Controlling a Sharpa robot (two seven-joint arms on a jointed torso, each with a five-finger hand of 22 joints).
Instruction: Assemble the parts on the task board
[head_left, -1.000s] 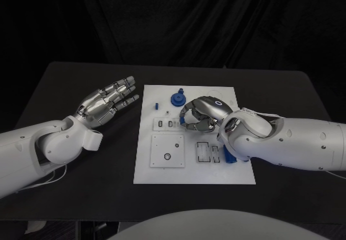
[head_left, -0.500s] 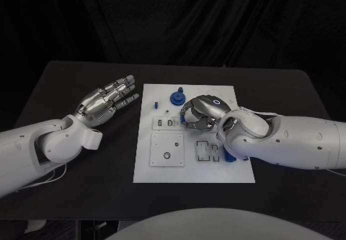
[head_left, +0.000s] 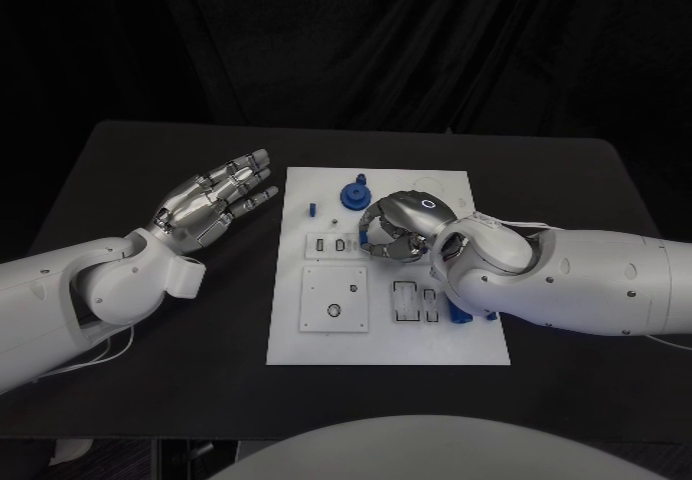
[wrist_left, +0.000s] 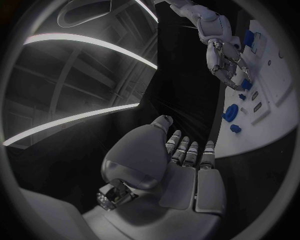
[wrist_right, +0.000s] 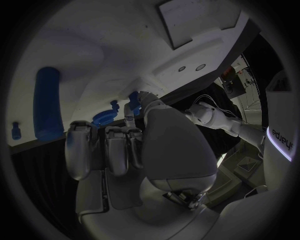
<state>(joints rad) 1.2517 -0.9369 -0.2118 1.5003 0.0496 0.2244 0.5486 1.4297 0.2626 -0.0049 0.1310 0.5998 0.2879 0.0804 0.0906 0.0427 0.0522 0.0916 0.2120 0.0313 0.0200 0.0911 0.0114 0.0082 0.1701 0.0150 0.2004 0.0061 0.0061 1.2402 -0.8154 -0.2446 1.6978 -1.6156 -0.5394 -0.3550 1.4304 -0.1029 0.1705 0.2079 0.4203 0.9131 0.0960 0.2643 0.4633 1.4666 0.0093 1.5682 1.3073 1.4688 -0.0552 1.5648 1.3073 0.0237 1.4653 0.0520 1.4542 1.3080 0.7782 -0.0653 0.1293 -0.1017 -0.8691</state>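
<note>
The right robot hand (head_left: 401, 228) curls over the middle of the task board (head_left: 476, 340), whether pinching a part I cannot tell, while the left robot hand (head_left: 214, 200) hovers spread and empty over the tabletop (head_left: 173, 370), leaving the board free.

I see the task board (head_left: 387, 345) lying mid-table (head_left: 577, 180), my left hand (head_left: 214, 202) over the table left of it, my right hand (head_left: 401, 228) above its middle, parts (head_left: 353, 194) behind.

The setting was a robotics lab: a black surface (head_left: 173, 340) backed by dark curtains (head_left: 361, 60) at 12 o'clock.
</note>
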